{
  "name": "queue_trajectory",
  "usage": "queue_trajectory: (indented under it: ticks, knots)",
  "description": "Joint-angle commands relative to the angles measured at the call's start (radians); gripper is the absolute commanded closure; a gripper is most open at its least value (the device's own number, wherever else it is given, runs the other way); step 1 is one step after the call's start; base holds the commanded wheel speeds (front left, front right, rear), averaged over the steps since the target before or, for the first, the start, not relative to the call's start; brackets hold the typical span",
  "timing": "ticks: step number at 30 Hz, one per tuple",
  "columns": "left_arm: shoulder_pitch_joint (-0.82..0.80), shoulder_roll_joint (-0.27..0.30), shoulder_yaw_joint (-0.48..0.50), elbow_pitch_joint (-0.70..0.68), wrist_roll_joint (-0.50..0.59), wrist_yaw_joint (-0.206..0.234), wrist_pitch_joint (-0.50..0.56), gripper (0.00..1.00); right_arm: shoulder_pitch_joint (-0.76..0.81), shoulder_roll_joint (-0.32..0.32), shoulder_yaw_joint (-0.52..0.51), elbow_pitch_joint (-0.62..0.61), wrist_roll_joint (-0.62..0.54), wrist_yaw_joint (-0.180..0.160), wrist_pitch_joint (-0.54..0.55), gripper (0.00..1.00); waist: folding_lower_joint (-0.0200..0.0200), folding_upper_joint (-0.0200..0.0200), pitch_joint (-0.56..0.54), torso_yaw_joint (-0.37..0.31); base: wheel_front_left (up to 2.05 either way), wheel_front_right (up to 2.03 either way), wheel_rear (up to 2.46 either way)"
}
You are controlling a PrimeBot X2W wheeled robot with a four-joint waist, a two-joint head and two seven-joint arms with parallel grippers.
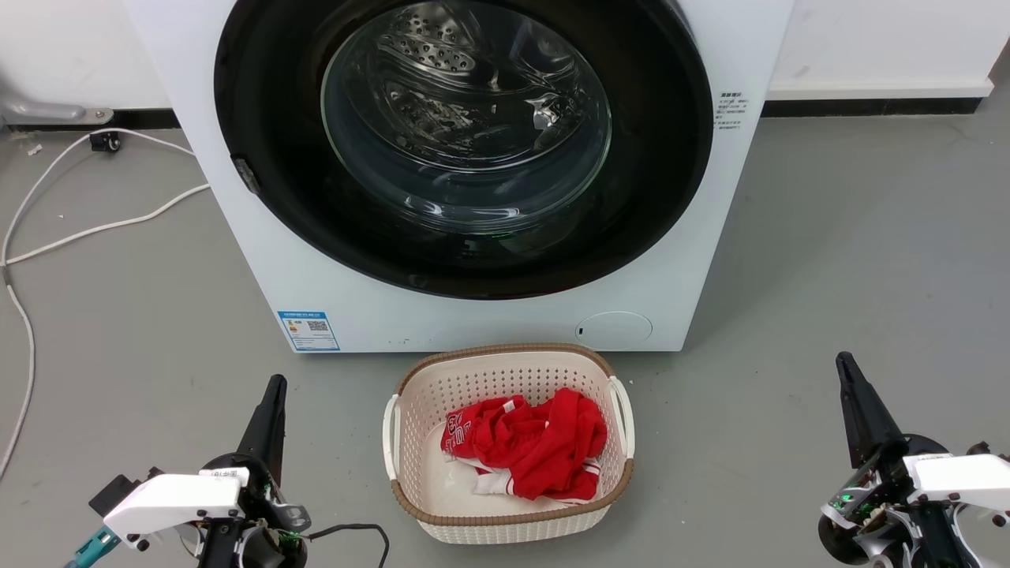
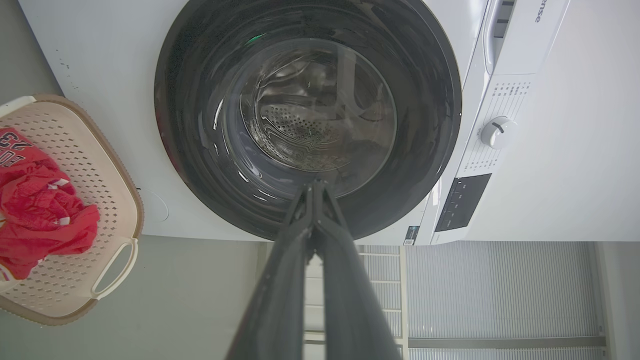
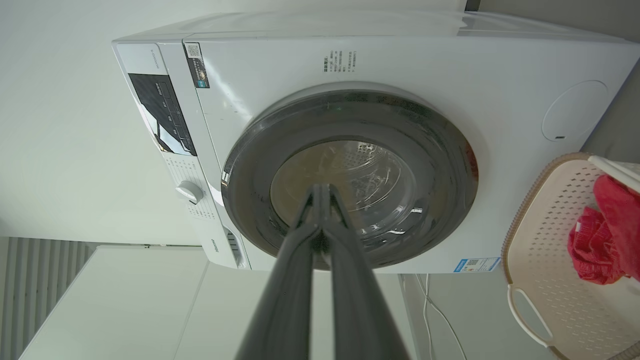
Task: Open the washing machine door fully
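**Door lying shut, both grippers hanging low and well back from it**

Nearest the robot, the left gripper (image 1: 275, 388) is hovering low at the left and the right gripper (image 1: 845, 368) low at the right, both over the grey floor (image 1: 868, 260). Each one is pressing its two dark fingers together with nothing between them; the left wrist view (image 2: 315, 186) and the right wrist view (image 3: 322, 188) are both showing the tips meeting. Both pairs of fingers are pointing towards the machine.

Between the two grippers and a little further on, a beige basket (image 1: 505, 522) is sitting on the floor, holding a bundle of red clothes (image 1: 536, 446). It is standing just in front of the washing machine (image 1: 473, 319), near the blue sticker (image 1: 309, 330) and the small round flap (image 1: 614, 327).

Beyond the basket, the washing machine door (image 1: 465, 134) is lying flat against the machine's front, well apart from both grippers. Being round, it is showing no longer side; its glass bowl is facing straight out towards the robot, with the steel drum showing through it. A small dark tab (image 1: 245, 175) is sitting on its left rim.

Off to the left, a white cable (image 1: 79, 230) is trailing across the floor towards the wall
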Motion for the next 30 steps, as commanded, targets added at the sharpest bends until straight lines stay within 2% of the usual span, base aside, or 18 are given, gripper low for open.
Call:
queue_trajectory:
  ticks: [1,10,11,22,30]
  knots:
    - [-0.008,-0.001,0.002,0.001,0.005,-0.003,0.002,1.00,-0.012,0.004,-0.001,0.001,-0.006,0.000,0.001,1.00,0.0000,-0.0001,0.000,0.000,0.00,0.00,0.00]
    - [0.000,-0.001,0.001,0.000,0.001,0.000,0.000,1.00,0.000,0.000,0.000,0.000,0.000,0.000,0.000,1.00,0.0001,-0.0001,0.000,0.000,0.00,0.00,0.00]
    - [0.003,-0.003,0.000,0.006,0.000,0.000,-0.001,0.00,0.005,0.000,0.000,0.005,0.000,0.000,-0.001,0.00,0.0001,-0.0001,0.000,0.000,0.00,0.00,0.00]
    - [0.004,-0.004,-0.040,-0.067,0.054,0.000,-0.065,0.00,0.023,0.001,0.035,-0.056,-0.064,0.000,-0.066,0.00,0.0001,-0.0001,0.002,0.003,0.00,0.00,0.00]
    - [-0.005,-0.004,-0.037,-0.133,0.204,-0.001,-0.099,0.00,0.026,0.002,0.028,-0.120,-0.243,0.000,-0.101,0.00,0.0001,-0.0001,0.005,0.007,0.00,0.00,0.00]
